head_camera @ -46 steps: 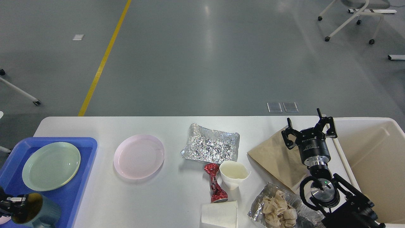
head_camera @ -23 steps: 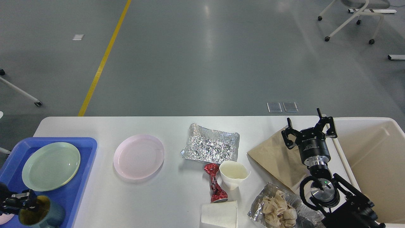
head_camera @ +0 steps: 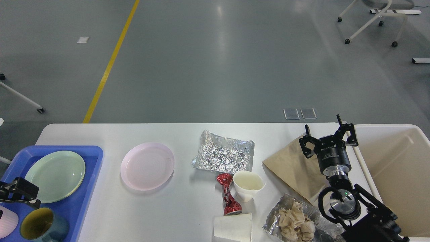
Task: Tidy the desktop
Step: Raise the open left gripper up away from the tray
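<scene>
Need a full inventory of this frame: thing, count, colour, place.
desktop: 1, white, centre
tray: 1, blue, left
plate: 1, green, in tray
mug: 1, teal, tray front
pink plate: 1, left-centre
foil sheet: 1, silver, centre
wrapper: 1, red, beside cup
cup: 1, cream, upright
paper cup: 1, white, on side
foil with tissue: 1, front right
napkin: 1, tan, right
bin: 1, cream, far right
left gripper: black, over tray
right gripper: black, open, over napkin

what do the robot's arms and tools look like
The right tool is black with two linked fingers on a black cylinder bearing small white lettering. Below it come a silver ring, a looped black cable and a tiny green light. The left tool shows only as a black boxy part with silver edges.
</scene>
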